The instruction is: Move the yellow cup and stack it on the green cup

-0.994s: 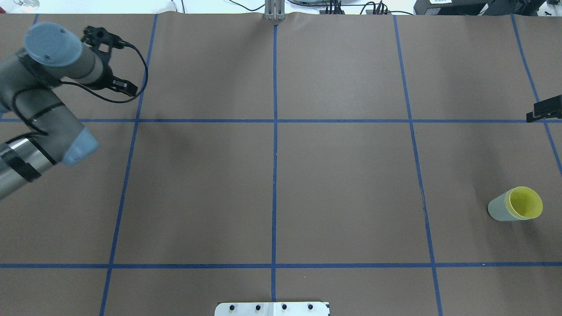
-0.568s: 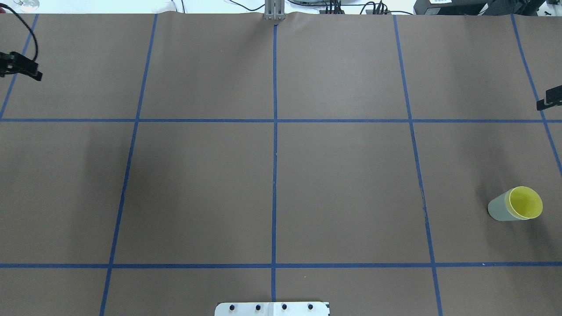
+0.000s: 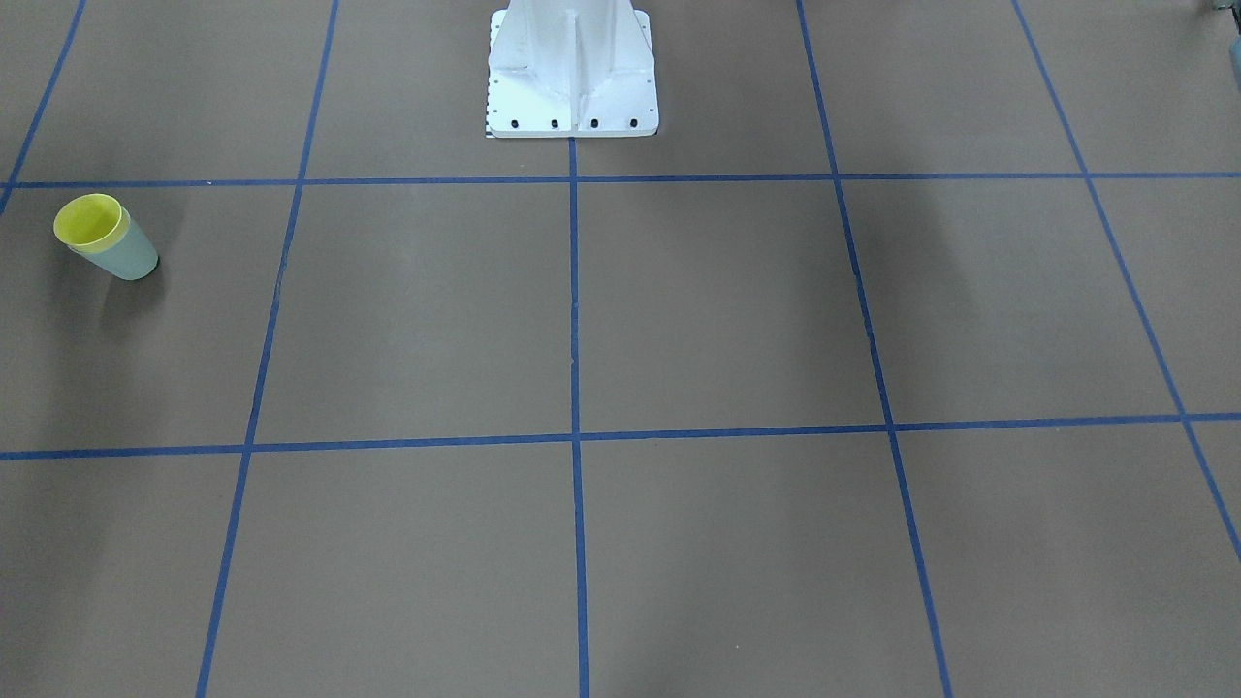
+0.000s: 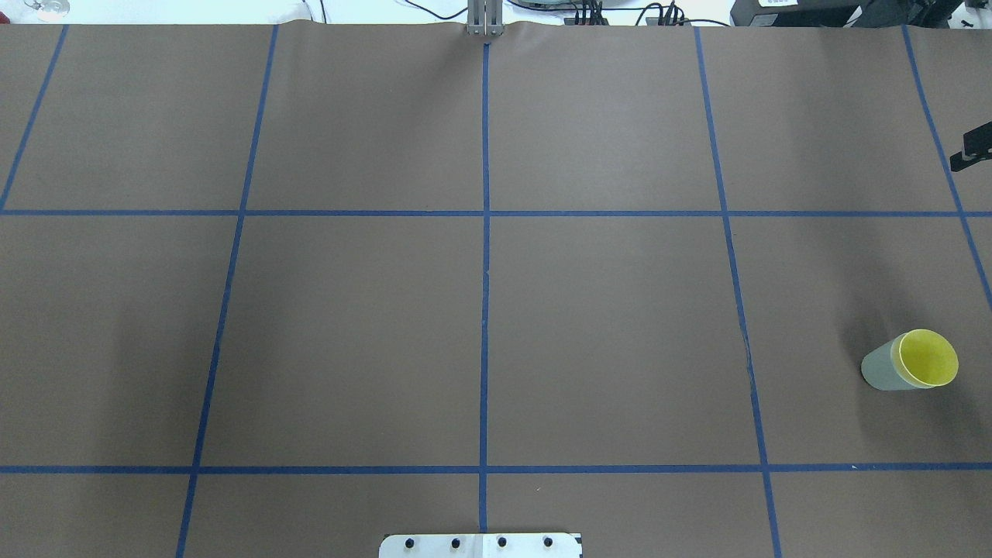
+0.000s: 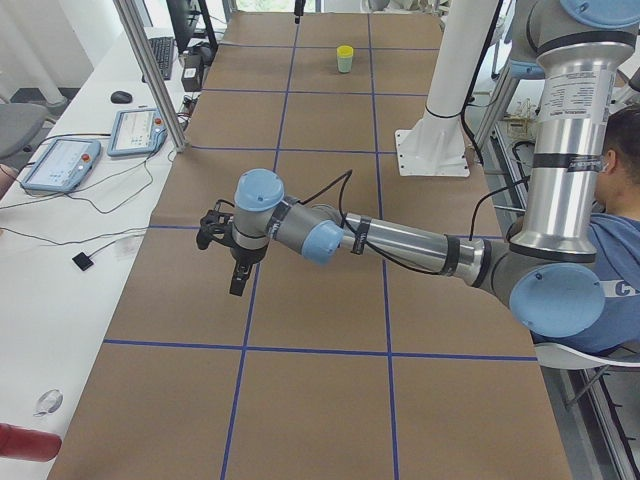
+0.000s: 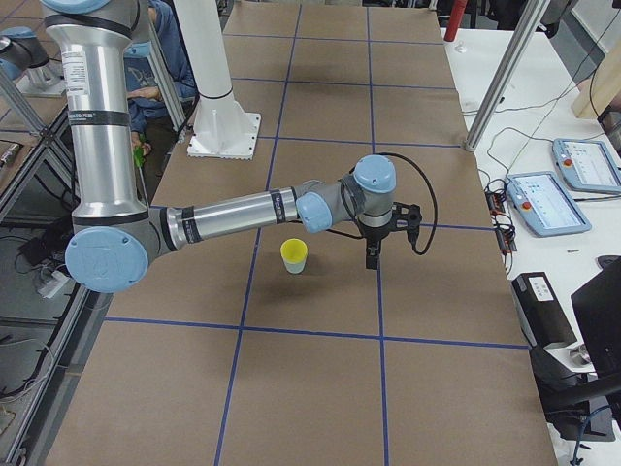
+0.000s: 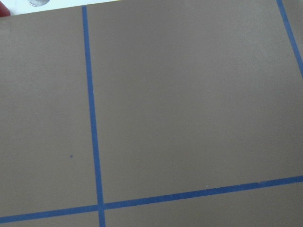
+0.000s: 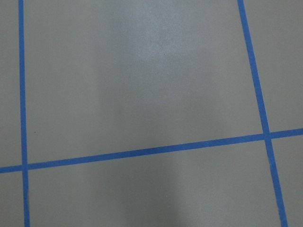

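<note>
The yellow cup (image 4: 928,358) sits nested inside the green cup (image 4: 879,370), upright on the brown table at the robot's right side. The pair also shows in the front view, yellow cup (image 3: 87,221) in green cup (image 3: 134,258), and in the right side view (image 6: 294,254). My right gripper (image 6: 372,258) hangs over the table beside the cups, apart from them; only a black part of it (image 4: 976,147) shows overhead. My left gripper (image 5: 237,283) hangs over the table's far left end, away from the cups. Both grippers are open. The right wrist view shows only bare table; the left also shows a bit of the white side table and a red object.
Blue tape lines (image 4: 485,232) divide the brown table into squares. The robot's white base (image 3: 572,78) stands at the table's middle edge. Control tablets (image 5: 60,162) lie on a side table across from the robot. A person (image 5: 612,270) sits behind the robot.
My left arm has swung out of the overhead view to the left. The black part of my right gripper has drifted toward the right edge and farther back. The nested cups have not moved.
</note>
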Tool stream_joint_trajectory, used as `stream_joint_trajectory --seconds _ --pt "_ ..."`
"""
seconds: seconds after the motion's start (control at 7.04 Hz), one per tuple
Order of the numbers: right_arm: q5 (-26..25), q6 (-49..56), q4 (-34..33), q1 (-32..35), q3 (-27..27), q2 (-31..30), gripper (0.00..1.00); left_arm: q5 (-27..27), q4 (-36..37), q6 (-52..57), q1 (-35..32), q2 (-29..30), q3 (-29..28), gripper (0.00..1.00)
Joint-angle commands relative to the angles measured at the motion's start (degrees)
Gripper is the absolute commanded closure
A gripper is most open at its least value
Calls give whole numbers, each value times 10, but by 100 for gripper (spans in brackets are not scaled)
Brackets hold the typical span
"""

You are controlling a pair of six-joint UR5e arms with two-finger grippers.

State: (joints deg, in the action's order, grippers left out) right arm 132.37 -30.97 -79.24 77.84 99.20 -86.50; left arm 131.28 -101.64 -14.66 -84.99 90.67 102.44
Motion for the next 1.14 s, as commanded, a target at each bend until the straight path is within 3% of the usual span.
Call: stream_joint_trajectory --seconds 0.0,0.28,0.71,0.85,0.99 --pt "2 37 -4 14 -16 6 0 4 147 37 8 40 25 0" --pt "23 41 -2 28 -19 3 0 3 152 132 8 35 13 0" --pt "12 124 15 28 -27 -45 0 11 158 132 4 13 12 0" --pt "12 127 17 33 -29 -63 0 31 192 136 3 14 -11 0" --pt "12 122 11 39 -30 -51 0 28 198 130 1 16 -22 0"
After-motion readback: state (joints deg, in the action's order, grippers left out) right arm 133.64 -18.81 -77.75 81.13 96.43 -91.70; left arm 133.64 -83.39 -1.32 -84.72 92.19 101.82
